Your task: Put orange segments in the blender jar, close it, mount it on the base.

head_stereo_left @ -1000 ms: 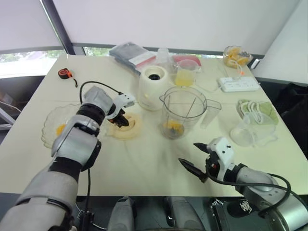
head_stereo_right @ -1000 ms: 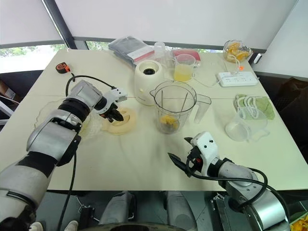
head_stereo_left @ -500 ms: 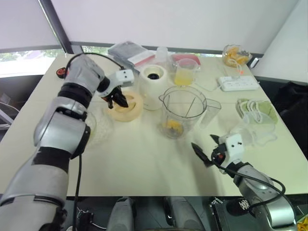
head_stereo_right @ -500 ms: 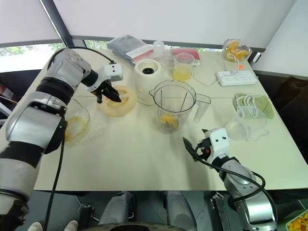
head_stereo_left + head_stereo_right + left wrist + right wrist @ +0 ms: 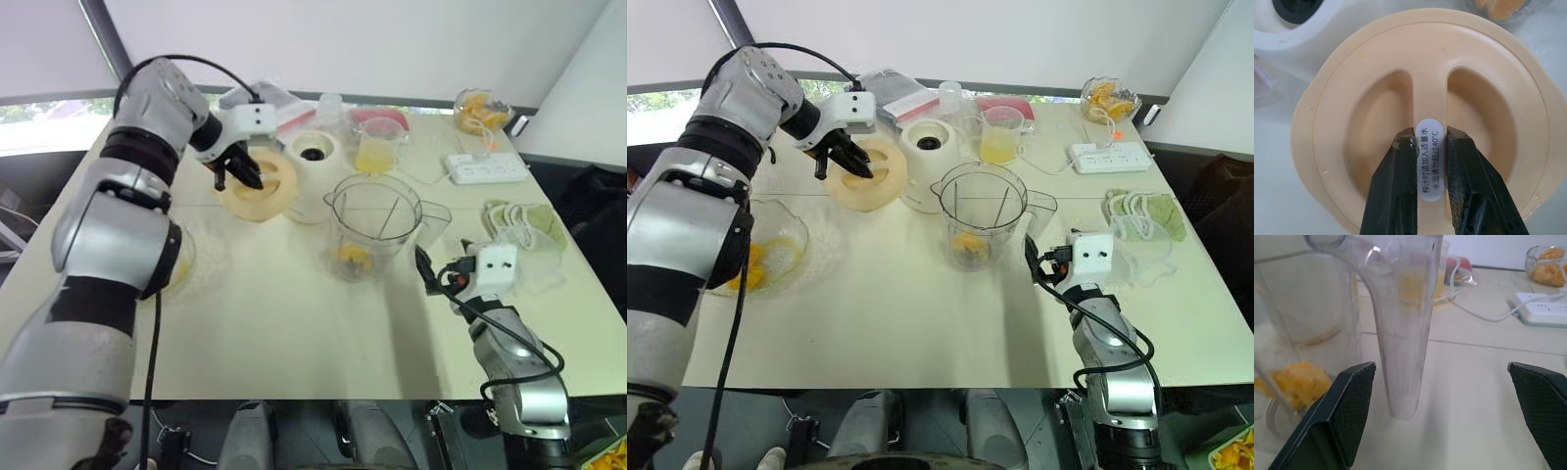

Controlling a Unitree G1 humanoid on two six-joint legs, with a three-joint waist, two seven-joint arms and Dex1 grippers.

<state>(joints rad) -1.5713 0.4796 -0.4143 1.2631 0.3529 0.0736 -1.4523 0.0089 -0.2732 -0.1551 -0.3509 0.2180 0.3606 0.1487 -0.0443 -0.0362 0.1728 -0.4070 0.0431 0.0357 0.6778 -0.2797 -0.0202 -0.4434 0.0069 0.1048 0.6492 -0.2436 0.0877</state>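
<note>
Fruit's in, so I'm on the closing step: left gripper (image 5: 1428,147) is clamped on the lid (image 5: 257,184) rib, lifted at 10 o'clock from the jar (image 5: 372,227), right gripper (image 5: 1442,396) gaping by its handle, next lid onto rim.

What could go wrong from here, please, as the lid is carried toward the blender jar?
The left end effector pinches only the narrow central ridge of the lid, which hangs tilted in the air; it could swing or slip out. The right end effector stands open beside the blender jar's handle; a misjudged approach could nudge the blender jar and spill its orange segments. The base is close behind, so the lid might clip it.
</note>
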